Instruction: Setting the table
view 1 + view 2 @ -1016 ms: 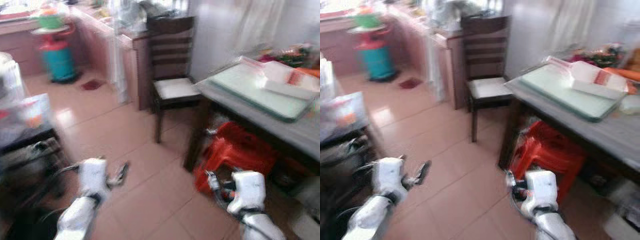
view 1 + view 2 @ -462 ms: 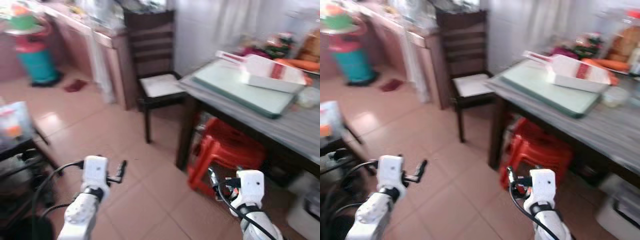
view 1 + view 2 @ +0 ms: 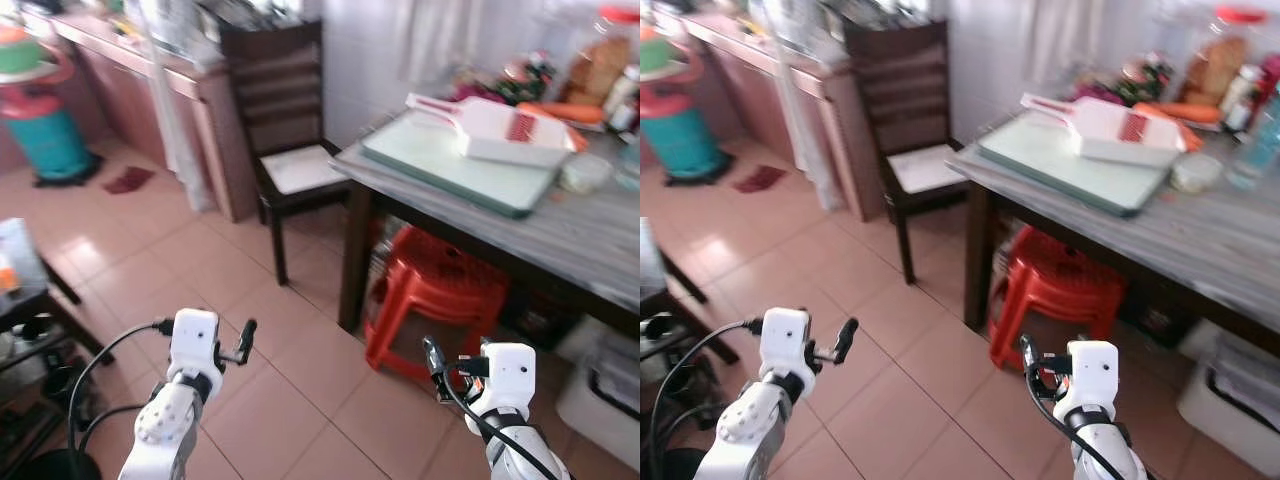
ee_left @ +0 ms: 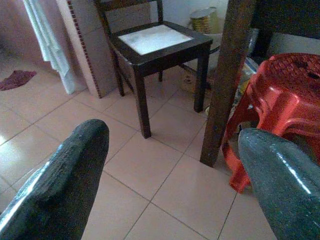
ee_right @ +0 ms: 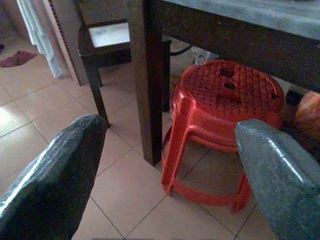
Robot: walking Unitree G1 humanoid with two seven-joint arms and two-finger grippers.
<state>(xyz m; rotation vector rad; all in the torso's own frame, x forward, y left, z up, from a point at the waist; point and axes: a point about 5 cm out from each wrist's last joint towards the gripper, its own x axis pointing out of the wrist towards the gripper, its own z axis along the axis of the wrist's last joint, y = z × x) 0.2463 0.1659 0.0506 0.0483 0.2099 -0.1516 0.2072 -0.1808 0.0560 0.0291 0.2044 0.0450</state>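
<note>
Beyond both hands (image 3: 340,355), table (image 3: 590,235).

The two head views look forward and down over a tiled floor (image 3: 300,390) toward a table (image 3: 600,235). Each wrist view sits low, looking along its own fingers. All four share the red stool (image 5: 225,100), table leg (image 4: 227,80) and chair (image 4: 155,42).

One worktop (image 3: 600,235) carries one green board (image 3: 455,160), one white scoop (image 3: 500,130), one small bowl (image 3: 585,174) and some carrots (image 3: 555,112). One dark chair (image 3: 285,150) stands beside it. Red stools (image 3: 435,295) sit stacked below; the count is unclear. Two claws: left (image 3: 243,342), right (image 3: 434,358).
</note>
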